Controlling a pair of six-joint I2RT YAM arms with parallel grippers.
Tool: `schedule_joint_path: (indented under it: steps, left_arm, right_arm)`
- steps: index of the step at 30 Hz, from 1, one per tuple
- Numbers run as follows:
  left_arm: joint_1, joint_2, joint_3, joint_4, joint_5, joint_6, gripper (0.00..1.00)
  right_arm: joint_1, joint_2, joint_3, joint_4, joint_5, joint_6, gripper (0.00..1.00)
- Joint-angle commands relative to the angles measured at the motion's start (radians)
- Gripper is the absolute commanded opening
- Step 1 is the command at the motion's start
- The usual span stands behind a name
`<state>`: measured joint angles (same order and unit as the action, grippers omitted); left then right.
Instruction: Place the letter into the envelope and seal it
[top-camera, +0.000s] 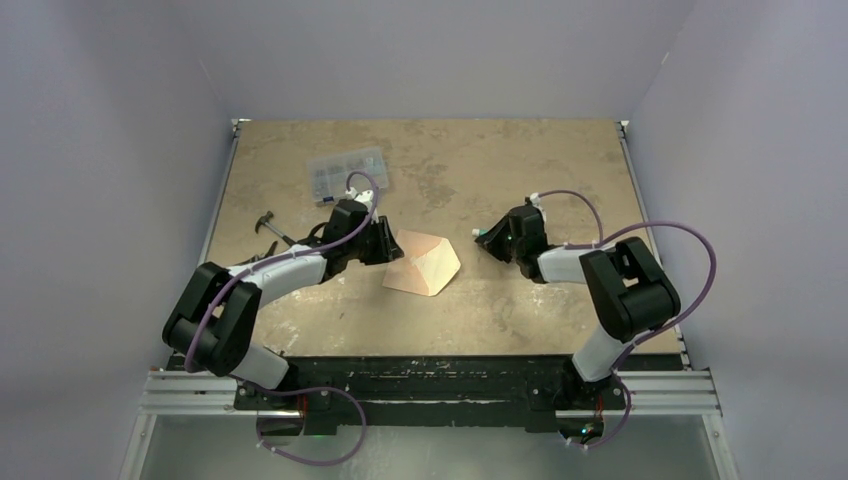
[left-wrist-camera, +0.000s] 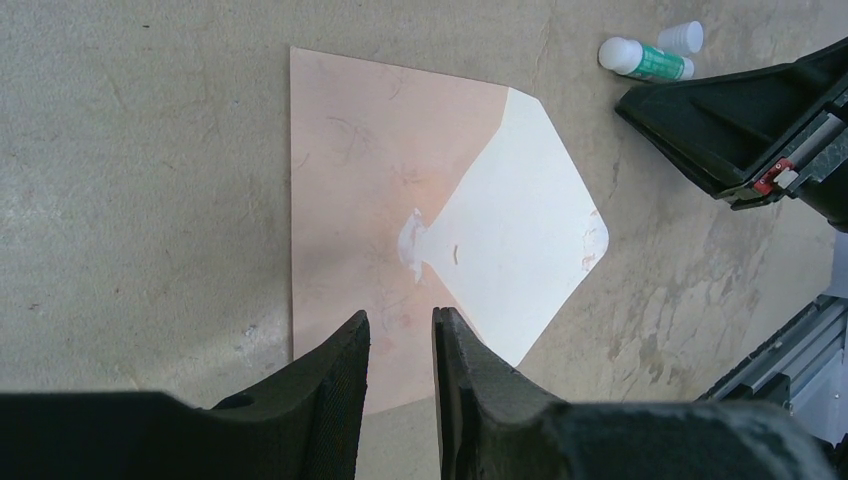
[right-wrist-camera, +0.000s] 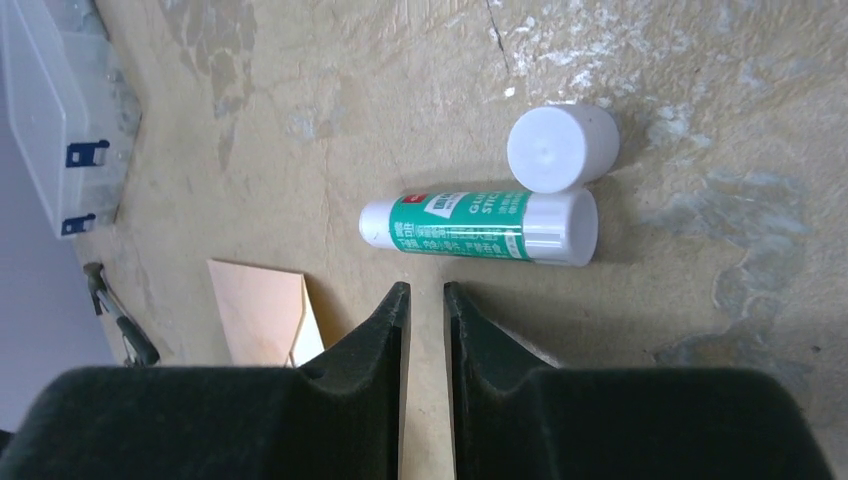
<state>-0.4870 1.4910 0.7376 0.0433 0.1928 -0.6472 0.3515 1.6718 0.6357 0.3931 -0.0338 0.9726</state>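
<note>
The bench (top-camera: 560, 170) is a mottled beige slab, stained and scuffed, with pale lavender-grey walls (top-camera: 430, 60) on its far, left and right sides. A black base plate on aluminium rails (top-camera: 430, 398) runs along its near edge.

The small salmon-pink paper envelope (left-wrist-camera: 360, 170) lies flat near the middle of the bench. Its pointed triangular flap (left-wrist-camera: 520, 240) is opened out toward the right edge, with the pale cream inner face up. A white smear sits where flap meets body.

The left gripper (left-wrist-camera: 399, 314) hangs over the envelope's left edge, its black fingers a narrow slit apart. The wrist view shows paper and bench through the gap, with nothing pinched.

The right gripper (right-wrist-camera: 425, 288), narrower still and holding nothing, points at a green-and-white glue stick (right-wrist-camera: 480, 228). The stick lies uncapped on its side, right of the envelope, and its white cap (right-wrist-camera: 560, 148) touches it.

A clear plastic compartment box (top-camera: 347, 173) rests toward the far left corner. Dark hand tools (top-camera: 268, 228) lie by the left edge.
</note>
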Motion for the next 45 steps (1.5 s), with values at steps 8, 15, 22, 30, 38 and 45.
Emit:
schedule_joint_path:
  steps: [8,15,22,30,38,45]
  left_arm:
    - [-0.002,0.011,-0.004,0.017,-0.017,-0.006,0.29]
    - [-0.002,0.012,-0.008,0.017,-0.021,-0.006,0.29]
    - [-0.002,0.031,-0.027,0.021,-0.027,-0.007,0.27]
    - [-0.011,0.098,-0.033,0.03,-0.035,-0.035,0.17]
    - [-0.073,0.171,-0.013,0.017,-0.035,-0.044,0.07]
    - [-0.127,0.21,0.009,0.036,-0.018,-0.039,0.0]
  right_arm:
    - [0.021,0.069,0.097,-0.04,0.177,0.088,0.21]
    - [0.022,0.091,0.132,-0.039,0.172,0.068,0.2]
    - [0.042,-0.043,0.096,-0.073,-0.001,-0.092,0.16]
    - [0.045,-0.089,-0.009,-0.126,-0.173,-0.171,0.09]
    - [0.067,-0.03,0.011,-0.094,-0.297,-0.228,0.05]
    - [0.083,-0.052,-0.003,-0.003,-0.365,-0.234,0.05]
